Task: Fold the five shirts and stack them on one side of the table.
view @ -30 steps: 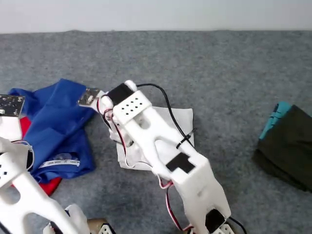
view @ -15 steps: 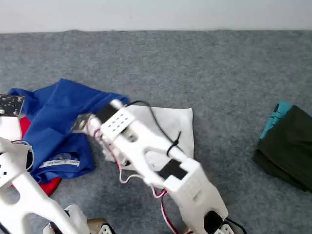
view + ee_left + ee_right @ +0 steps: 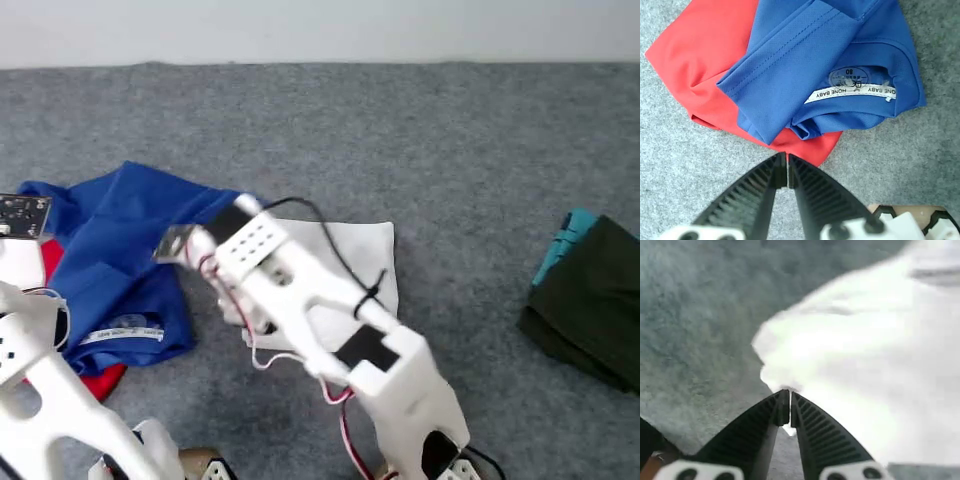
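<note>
Across the high view, 2 white arms rise from the near edge of the grey table (image 3: 450, 150). The right arm (image 3: 330, 330) stretches from the near centre over the white shirt (image 3: 360, 255). Its wrist end is above that shirt's edge, next to the blue shirt (image 3: 110, 240). The left arm (image 3: 45, 390) stands at the near-left corner. The blue shirt lies crumpled at the left, on top of the red shirt (image 3: 100, 382), which shows past its near and left edges. At the far right, a folded black shirt (image 3: 590, 300) rests on a teal shirt (image 3: 562, 243), well apart from the other 3.

Left wrist view: the left gripper (image 3: 787, 170) has its fingers pressed together with nothing between them. It hangs over bare table, just beside the edge of the red shirt (image 3: 695, 60). The blue shirt (image 3: 805, 60) overlaps the red one, with its neck label facing up.

Right wrist view: the right gripper (image 3: 790, 405) has its fingers closed with nothing between them, over the edge of the white shirt (image 3: 865, 350). White cloth shows at the tips and behind them. Grey table lies beside that edge.
</note>
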Motion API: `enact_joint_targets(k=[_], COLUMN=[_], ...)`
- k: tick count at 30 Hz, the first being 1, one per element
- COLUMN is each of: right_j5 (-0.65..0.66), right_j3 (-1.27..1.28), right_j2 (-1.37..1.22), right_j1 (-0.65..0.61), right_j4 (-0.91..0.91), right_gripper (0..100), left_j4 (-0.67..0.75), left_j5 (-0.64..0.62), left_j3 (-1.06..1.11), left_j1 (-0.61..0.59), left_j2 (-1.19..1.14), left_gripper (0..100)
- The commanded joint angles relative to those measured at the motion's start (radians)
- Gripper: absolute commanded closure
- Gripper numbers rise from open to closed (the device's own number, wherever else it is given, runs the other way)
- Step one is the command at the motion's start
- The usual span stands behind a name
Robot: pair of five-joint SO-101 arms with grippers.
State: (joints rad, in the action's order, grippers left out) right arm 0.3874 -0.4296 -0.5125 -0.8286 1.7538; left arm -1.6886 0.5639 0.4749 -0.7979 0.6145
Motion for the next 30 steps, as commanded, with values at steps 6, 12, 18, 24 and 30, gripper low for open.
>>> enact_joint_targets(k=[6,12,18,24,30], right_j5=[-0.04,-0.043,-0.213,-0.462,-0.605], right_j3=[0.181,0.411,0.485,0.494,0.549], right_j2=[0.332,0.496,0.653,0.702,0.578], right_j1=[0.13,0.275,0.432,0.444,0.433], right_j4=[0.044,0.041,0.042,0.015,-0.153], right_gripper=[98.9,98.9,98.7,88.7,68.0], left_j4=[0.014,0.014,0.012,0.009,0.014], left_j5=[-0.011,-0.011,-0.054,-0.06,-0.055], left_j3=[-0.002,-0.002,-0.008,-0.002,-0.002], left_j1=[0.003,0.0,0.0,0.005,0.005], left_j2=[0.026,0.026,0.028,0.026,0.026], left_gripper=[98,98,98,98,98])
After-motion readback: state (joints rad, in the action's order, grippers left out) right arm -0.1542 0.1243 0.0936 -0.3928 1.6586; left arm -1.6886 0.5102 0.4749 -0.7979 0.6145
